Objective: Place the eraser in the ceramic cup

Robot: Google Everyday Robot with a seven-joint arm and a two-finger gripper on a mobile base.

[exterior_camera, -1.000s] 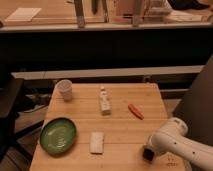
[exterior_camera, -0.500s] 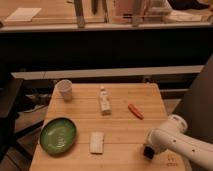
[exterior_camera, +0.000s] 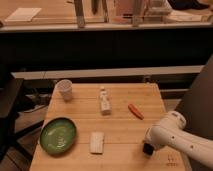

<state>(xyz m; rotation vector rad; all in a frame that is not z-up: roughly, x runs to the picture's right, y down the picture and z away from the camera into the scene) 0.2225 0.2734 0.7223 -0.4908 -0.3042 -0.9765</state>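
Two containers, ceramic cup (exterior_camera: 65, 89) and green dish (exterior_camera: 58, 135), sit well left of the closed end effector (exterior_camera: 148, 149).

Scene is being lit dimly, in warm tones, from above. The pale wooden slatted tabletop (exterior_camera: 122, 127) is being rendered brightest; the dark band behind it is being left nearly black. Faint soft shadows are being cast close beside the small whitish ceramic cup (exterior_camera: 65, 90) and the round green dish (exterior_camera: 58, 135). The dark gripper (exterior_camera: 148, 149), closed at the table's front right, is being reduced to a shadowy blot. Everything is being softened by blur.
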